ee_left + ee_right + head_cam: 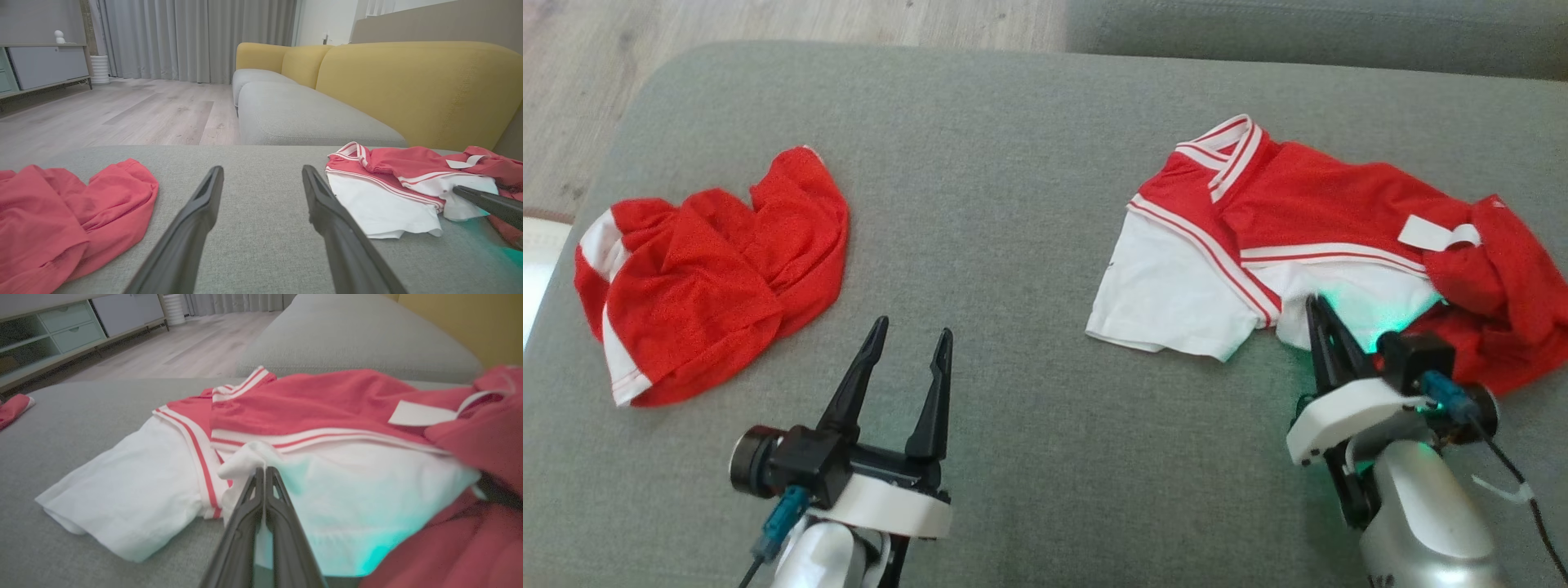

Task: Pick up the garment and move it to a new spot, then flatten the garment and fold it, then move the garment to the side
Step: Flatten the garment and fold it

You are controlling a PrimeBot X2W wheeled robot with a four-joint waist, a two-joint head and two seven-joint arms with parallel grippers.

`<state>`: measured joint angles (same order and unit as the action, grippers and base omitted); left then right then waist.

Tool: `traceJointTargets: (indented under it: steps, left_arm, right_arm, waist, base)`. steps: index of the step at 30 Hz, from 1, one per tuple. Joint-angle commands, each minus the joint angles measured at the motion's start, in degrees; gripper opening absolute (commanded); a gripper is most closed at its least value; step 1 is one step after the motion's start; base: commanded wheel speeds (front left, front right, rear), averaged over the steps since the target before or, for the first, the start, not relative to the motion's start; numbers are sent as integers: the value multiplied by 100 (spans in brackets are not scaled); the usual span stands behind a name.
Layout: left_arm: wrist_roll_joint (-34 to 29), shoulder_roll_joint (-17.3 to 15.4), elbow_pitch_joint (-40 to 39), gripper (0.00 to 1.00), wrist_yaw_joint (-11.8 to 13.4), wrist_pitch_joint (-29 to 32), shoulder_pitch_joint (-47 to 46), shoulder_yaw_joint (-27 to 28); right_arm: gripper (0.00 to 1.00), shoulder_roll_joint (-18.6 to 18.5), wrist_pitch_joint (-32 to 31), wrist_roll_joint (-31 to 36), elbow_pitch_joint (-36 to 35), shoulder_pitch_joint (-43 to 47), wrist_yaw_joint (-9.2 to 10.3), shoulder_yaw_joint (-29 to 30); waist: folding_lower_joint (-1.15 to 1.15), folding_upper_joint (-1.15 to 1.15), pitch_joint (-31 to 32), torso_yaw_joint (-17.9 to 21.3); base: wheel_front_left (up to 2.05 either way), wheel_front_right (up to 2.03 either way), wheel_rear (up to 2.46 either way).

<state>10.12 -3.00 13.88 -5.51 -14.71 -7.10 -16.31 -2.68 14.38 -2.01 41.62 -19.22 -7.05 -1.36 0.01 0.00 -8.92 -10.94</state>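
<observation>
While a crumpled red garment (711, 269) lies at the far left of the grey cushion (1013, 204), the left tool (912, 328) hovers just right of it. Its fingers are spread wide over bare upholstery and hold nothing. Further right lies the red-and-white jersey (1307, 212), the piece being picked up. It is rumpled, with one sleeve flat and its red body heaped toward the right edge. The right tool (1313, 302) is pressed together on a fold of the jersey's white panel at the near side.

The pinch looks shallow, so a slow, straight lift should show whether the fabric holds before any carrying. The heaped red part and a loose white label (1437, 234) will probably trail and could snag. The bare middle of the cushion seems the natural new spot, though the left tool stands there and may need to give way. A yellow sofa back (408, 81) rises beyond.
</observation>
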Motion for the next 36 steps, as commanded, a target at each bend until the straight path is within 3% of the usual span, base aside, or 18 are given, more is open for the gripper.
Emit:
traceJointTargets:
  steps: [1,8,13,18,23,26,27,28,31,36]
  left_arm:
    - [-41,3,-150,100,-9,-29,-180,244]
    - [44,10,-144,100,-19,-29,-111,192]
    - [168,11,-214,100,26,-29,-107,32]
    - [308,12,-226,100,49,-29,-204,-152]
    - [408,12,-217,100,68,-29,-360,-297]
    - [445,12,-221,100,82,-29,-435,-325]
    - [461,12,-225,100,88,-29,-468,-339]
    - [478,12,-229,100,95,-29,-498,-349]
    - [509,12,-229,100,115,-29,-560,-369]
    - [515,12,-192,100,160,-29,-585,-258]
  right_arm:
    - [0,-20,62,-28,-277,-176,-44,-106]
    - [0,-20,62,287,-987,-263,-44,133]
    - [0,-96,62,888,-1267,-895,-44,502]
    - [0,-779,-168,1252,-1074,-2045,-44,621]
    - [0,-1625,-433,1472,-376,-3279,-44,539]
    - [0,-1815,-512,1534,-7,-3743,-44,610]
    - [11,-1887,-543,1604,166,-3943,-44,630]
    - [100,-1941,-538,1688,316,-4126,-44,666]
    - [100,-1945,-504,1887,754,-4539,-44,764]
    - [100,-1623,-232,2047,1257,-4728,-44,724]
  waist:
    - [-1,0,56,54]
    - [-1,0,250,179]
    - [-1,0,199,121]
    - [-1,0,-47,-111]
    - [-1,0,-362,-405]
    - [-1,0,-478,-486]
    - [-1,0,-529,-518]
    - [-1,0,-570,-542]
    - [-1,0,-636,-573]
    - [-1,0,-555,-410]
  base:
    - [0,0,0]
    - [0,0,0]
    - [0,0,0]
    - [0,0,0]
    - [0,0,0]
    - [0,0,0]
    - [0,0,0]
    - [0,0,0]
    - [0,0,0]
    - [0,0,0]
